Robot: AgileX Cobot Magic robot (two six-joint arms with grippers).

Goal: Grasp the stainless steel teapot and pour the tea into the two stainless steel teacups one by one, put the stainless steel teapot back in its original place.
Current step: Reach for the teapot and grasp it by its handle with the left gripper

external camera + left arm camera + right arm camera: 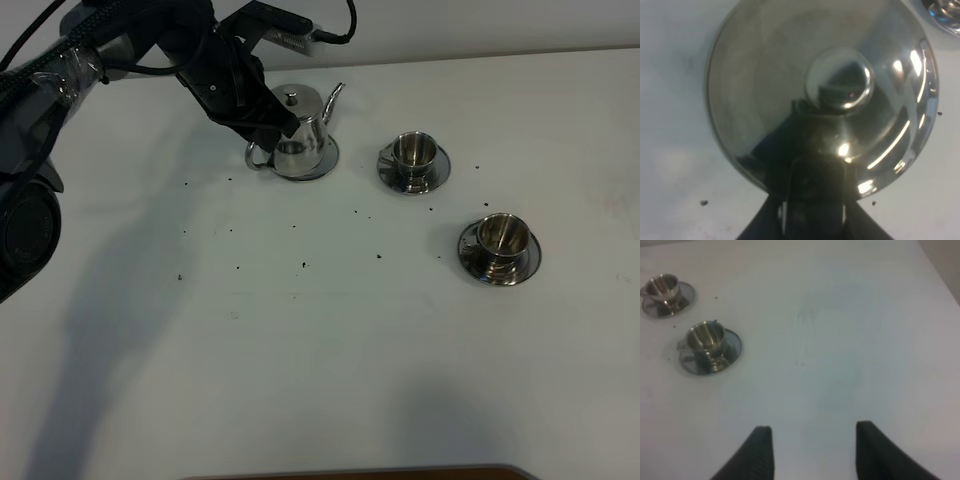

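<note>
the mirror-finish stainless steel teapot with curved spout [300, 140] stands at 11 o'clock on the white table [320, 350]. the two small steel teacups on saucers [413, 160] sit at its 3 and 4 o'clock. the left gripper [270, 122] looks clamped on the loop handle [258, 158]. the right gripper [812, 450] is released and empty. expect a rigid, slippery, liquid-heavy pot; hold the handle only, firmly, to stop it swinging.

The left arm [120, 50] reaches in from ten o'clock of the high view, wrist bent downward; the left pincer [272, 128] points down at about eleven o'clock of the bench [320, 350], jaws closed on the handle of the stainless steel teapot [303, 148]. The right pincer [812, 450] hangs above the bench; its two dark fingers [760, 455] stand apart.
</note>
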